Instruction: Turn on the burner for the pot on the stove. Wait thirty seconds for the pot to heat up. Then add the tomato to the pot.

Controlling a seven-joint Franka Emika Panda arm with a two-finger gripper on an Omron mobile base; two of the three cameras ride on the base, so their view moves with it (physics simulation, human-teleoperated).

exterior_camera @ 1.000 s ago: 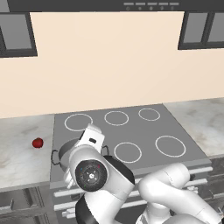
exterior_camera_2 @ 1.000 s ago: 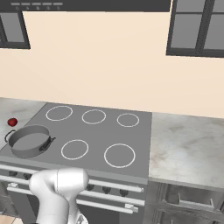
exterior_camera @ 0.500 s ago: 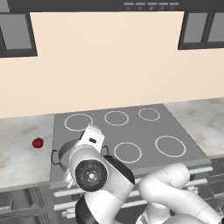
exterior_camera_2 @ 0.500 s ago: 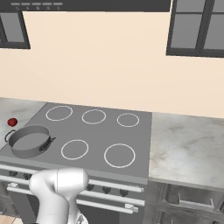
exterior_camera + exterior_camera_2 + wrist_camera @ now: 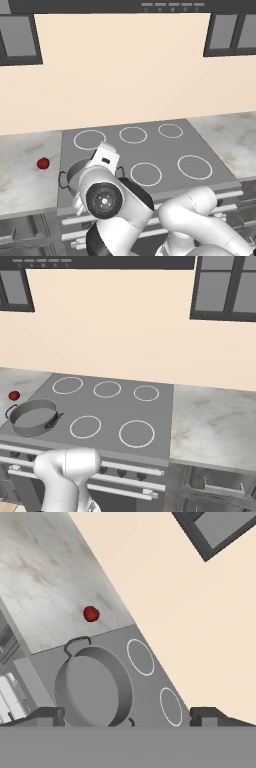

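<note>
Kitchen: simulated, beige wall, marble counter flanking the stove.
Pot: pot sits on the stove's front-left burner, empty inside, loop handles at either side; also in hand view.
Tomato: tomato lies on the counter just left of the stove, near the pot but not touching; hand view has it beyond the pot's handle.
Gripper: gripper hangs well short of the pot's near edge, jaws spread wide, nothing between them.
Knobs: dark knob row on the stove's front face, below the pot.
Step in hand: burner looks unlit, so likely the knob turn comes first.
How to do it well: pick the knob mapped to the front-left burner; drop the hand down to the stove's front, square the fingers on the knob before closing, rotate without sliding off.
Risk: clipping the pot handle on the way down.
Versus earlier frame: no change; arm, pot and tomato hold the same positions relative to the stove.
</note>
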